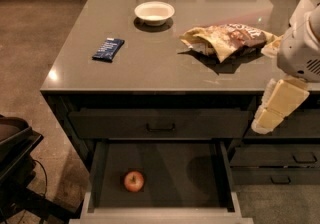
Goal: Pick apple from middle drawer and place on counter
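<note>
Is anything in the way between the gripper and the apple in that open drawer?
Nothing visible. The apple lies alone in the open middle drawer, front left, uncovered from above. The gripper hangs off to the right, by the front edge of the counter, above drawer level.
</note>
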`<state>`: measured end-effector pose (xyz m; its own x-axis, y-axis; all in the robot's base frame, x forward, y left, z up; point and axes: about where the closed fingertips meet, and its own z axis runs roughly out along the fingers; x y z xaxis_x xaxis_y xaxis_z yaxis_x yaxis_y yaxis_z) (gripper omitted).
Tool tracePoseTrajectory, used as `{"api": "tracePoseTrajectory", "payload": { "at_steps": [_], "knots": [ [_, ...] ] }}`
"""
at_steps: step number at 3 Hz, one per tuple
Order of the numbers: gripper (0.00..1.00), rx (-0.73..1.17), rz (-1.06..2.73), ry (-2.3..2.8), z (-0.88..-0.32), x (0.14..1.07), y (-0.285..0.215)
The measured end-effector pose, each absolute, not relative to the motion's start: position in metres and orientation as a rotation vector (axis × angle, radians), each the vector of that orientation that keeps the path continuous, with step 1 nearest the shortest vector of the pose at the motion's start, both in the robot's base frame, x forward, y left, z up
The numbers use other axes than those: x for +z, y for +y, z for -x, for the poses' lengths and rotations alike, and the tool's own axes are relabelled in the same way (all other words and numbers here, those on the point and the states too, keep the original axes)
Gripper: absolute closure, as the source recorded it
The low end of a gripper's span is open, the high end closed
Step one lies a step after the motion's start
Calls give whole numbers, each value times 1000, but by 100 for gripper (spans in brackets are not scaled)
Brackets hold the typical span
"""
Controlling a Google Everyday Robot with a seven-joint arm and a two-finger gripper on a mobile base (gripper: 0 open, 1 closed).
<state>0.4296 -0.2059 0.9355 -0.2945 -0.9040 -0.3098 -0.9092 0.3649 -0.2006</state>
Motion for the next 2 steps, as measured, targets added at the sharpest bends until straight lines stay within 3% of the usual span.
{"api": "tracePoseTrajectory", "payload": {
  "at_steps": [1,2],
  "knots": [
    [0,118,1448,2290,-422,913,-203],
    [0,372,1194,2345,-405,847,-180]
  ]
}}
